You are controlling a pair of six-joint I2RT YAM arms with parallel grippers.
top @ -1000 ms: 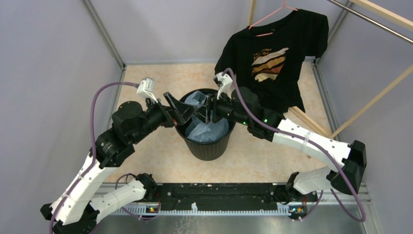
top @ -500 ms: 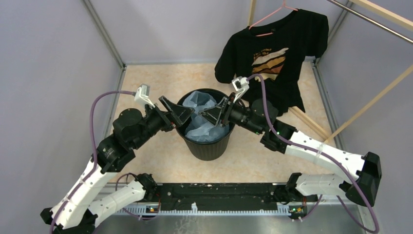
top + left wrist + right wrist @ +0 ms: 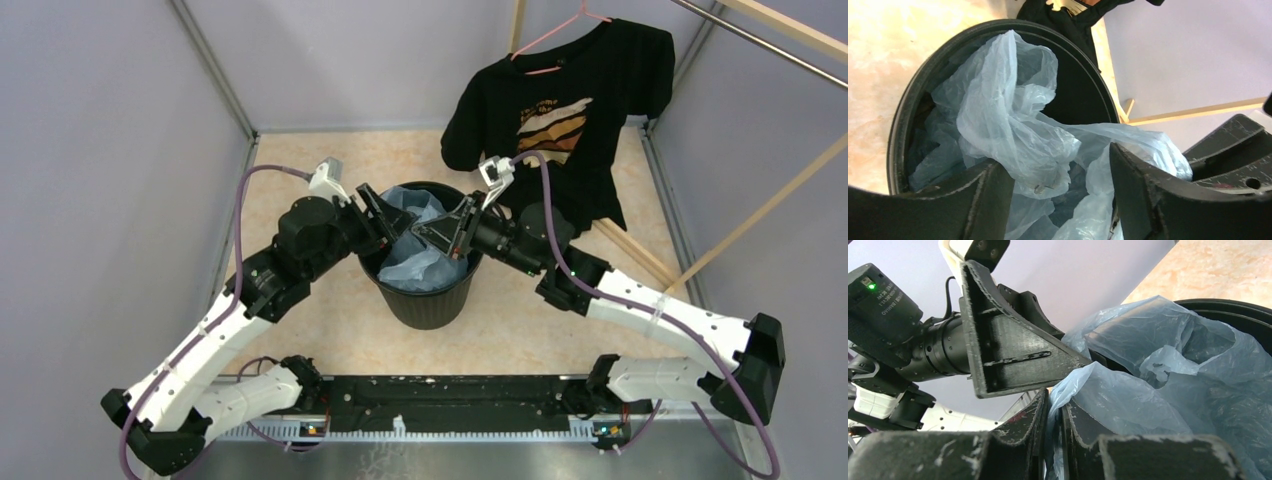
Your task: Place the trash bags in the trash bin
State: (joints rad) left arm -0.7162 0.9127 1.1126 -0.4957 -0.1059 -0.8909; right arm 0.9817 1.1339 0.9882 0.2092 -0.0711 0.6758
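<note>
Mostly inside: the pale-blue bag [image 3: 415, 258] lay crumpled in the black bin [image 3: 428, 302], which stood on the beige floor [image 3: 520, 322] between the two arms. A few folds puffed up above the rim.

Right fingers [image 3: 1020, 432] were pressed nearly together, with a fold of film pinched between them. Left fingers [image 3: 978, 197] stood apart, straddling a raised hump of film and gripping nothing.

Handling, as judged: very light, limp, slick film. It would spring back on trapped air and tear if snagged. The best hold looked like a bunched ridge several layers thick, pushed down the middle. A single sheet would likely slip.
</note>
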